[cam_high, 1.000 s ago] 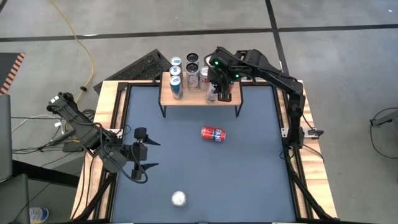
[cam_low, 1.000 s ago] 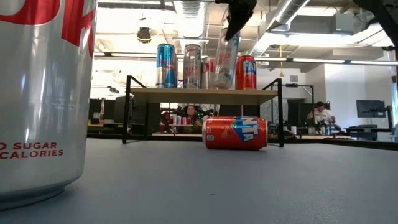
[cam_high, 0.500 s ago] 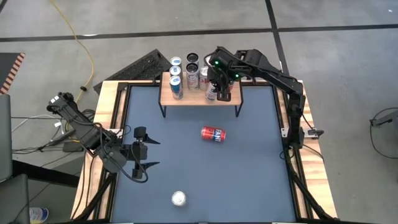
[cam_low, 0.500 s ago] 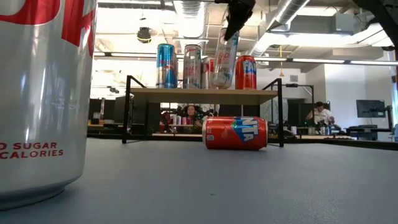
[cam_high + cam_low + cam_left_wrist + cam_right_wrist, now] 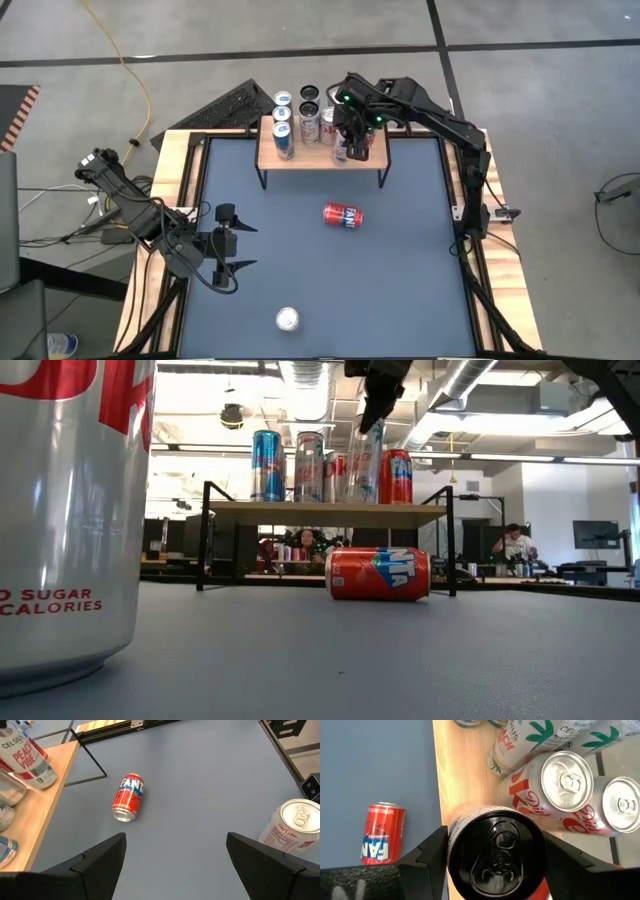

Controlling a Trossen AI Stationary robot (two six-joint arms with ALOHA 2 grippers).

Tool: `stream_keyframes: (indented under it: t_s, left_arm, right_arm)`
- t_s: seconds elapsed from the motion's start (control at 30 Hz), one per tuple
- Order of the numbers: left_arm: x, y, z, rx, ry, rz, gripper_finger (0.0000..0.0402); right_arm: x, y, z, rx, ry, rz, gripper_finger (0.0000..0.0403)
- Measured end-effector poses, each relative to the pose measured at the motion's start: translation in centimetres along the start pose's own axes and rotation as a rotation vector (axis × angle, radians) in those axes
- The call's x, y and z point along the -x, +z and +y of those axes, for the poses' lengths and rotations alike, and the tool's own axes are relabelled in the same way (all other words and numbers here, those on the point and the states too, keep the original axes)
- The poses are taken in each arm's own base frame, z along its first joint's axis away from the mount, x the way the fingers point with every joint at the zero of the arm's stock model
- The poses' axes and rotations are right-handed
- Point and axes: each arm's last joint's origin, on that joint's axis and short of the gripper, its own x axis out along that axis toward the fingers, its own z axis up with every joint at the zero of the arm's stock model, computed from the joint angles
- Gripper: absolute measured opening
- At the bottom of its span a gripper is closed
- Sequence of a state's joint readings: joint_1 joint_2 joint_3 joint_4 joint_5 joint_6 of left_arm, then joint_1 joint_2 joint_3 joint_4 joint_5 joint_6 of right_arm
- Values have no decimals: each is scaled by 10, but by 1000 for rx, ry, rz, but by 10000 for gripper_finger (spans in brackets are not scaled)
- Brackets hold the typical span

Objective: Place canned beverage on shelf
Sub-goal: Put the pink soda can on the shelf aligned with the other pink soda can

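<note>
A slim pale can with a black top [image 5: 496, 852] leans slightly on the shelf [image 5: 318, 158], a low wooden rack at the table's far edge. My right gripper [image 5: 495, 840] hangs over the shelf's right part [image 5: 430, 508], its open fingers on either side of the can's top [image 5: 366, 428]. A red Fanta can [image 5: 342, 215] lies on its side on the blue mat. A Diet Coke can [image 5: 288, 319] stands near the front edge. My left gripper [image 5: 175, 855] waits open at the table's left, holding nothing. My right gripper's fingers [image 5: 432, 852] come from above, slanting down, and flank the rim of the slim can's top [image 5: 457, 835]. Whether they touch the rim, I cannot tell. The can leans slightly on the shelf board.
Several other cans stand on the shelf: a blue one [image 5: 267, 465], a silver one [image 5: 309, 466], an upright Fanta [image 5: 395, 476] and Diet Coke cans [image 5: 560, 785] close beside the slim can. Two more cans [image 5: 296, 97] stand at the back of the shelf. Open mat lies between shelf and front edge.
The slim can leaned under my right gripper with its top tipped toward the shelf's right; now it leans less, but is not yet upright. My right gripper has stayed over it.
</note>
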State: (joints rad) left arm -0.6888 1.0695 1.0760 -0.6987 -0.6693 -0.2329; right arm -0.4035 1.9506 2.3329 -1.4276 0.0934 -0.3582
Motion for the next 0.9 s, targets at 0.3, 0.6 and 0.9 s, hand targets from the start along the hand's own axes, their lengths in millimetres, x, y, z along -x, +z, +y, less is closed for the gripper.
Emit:
stream_keyframes:
  t_s: [0.3,0.6,0.9]
  left_arm:
    - [0,0,0,0,0,0,334]
    - [0,0,0,15,0,0,334]
    - [0,0,0,14,0,1,334]
  right_arm:
    - [0,6,2,44,5,-47,262]
    - [1,7,1,37,-7,-63,330]
    - [16,8,7,83,-97,-86,337]
